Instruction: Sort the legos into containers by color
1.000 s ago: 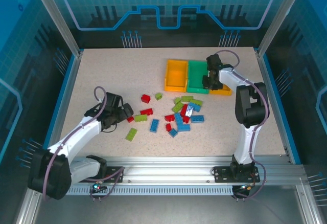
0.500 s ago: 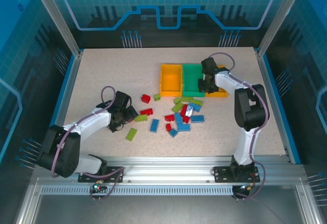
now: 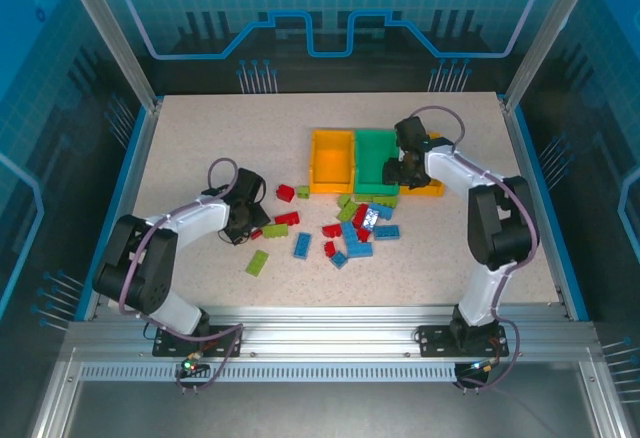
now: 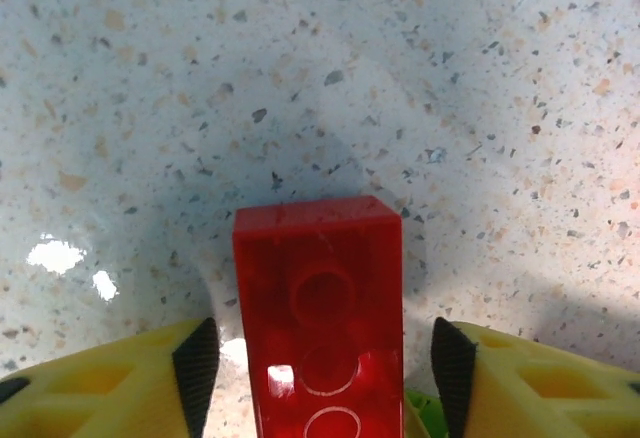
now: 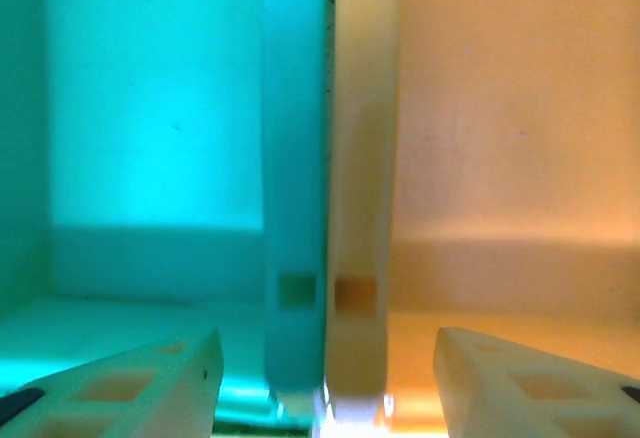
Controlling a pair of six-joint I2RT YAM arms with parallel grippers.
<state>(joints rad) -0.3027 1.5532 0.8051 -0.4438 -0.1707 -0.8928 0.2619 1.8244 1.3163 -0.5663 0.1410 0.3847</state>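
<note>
The left claw is spread around a red lego on the bench, 9 o'clock from the pile; it should squeeze evenly. The right claw is spread over the bins.

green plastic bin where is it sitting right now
In the top view the green rectangular plastic bin sits right of centre on the speckled table, against the orange-yellow plastic bin on its left, with the right pincer at its right wall.

Containers in a row behind the legos; apparently touching one another.
</note>
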